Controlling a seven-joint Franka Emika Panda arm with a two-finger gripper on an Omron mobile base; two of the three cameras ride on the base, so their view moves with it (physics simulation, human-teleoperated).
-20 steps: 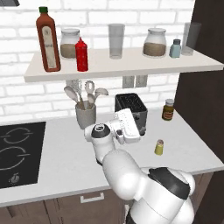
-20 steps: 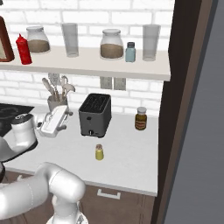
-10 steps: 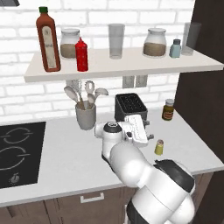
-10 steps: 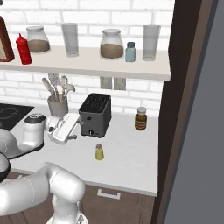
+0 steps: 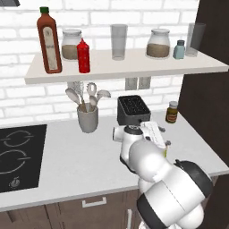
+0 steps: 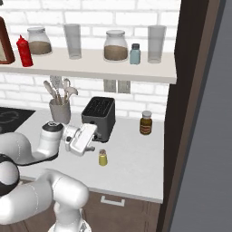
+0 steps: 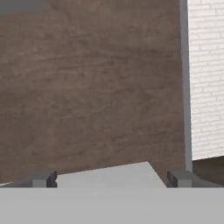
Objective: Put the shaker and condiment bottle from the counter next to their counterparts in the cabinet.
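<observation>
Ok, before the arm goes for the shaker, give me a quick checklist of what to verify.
1. Gripper open with nothing in it: ok.
2. Shaker upright on the counter: ok.
3. Gripper lined up on the shaker: not ok; the hand view looks at a brown panel.
4. Red bottle on the cabinet beside the sauce bottle: ok.
5. Free room beside the blue shaker: cannot tell.

- Arm (image 6: 27, 149) bent low, forearm reaching out level from the white body.
- Wrist turned so the hand lay roughly horizontal, pointing sideways.
- Gripper (image 7: 111, 178) held with jaws spread wide apart, nothing between them.
- Fingertips (image 7: 43, 178) dark, showing at the lower edge of the hand view.
- Gripper body (image 6: 81, 138) white, tilted slightly downward.
</observation>
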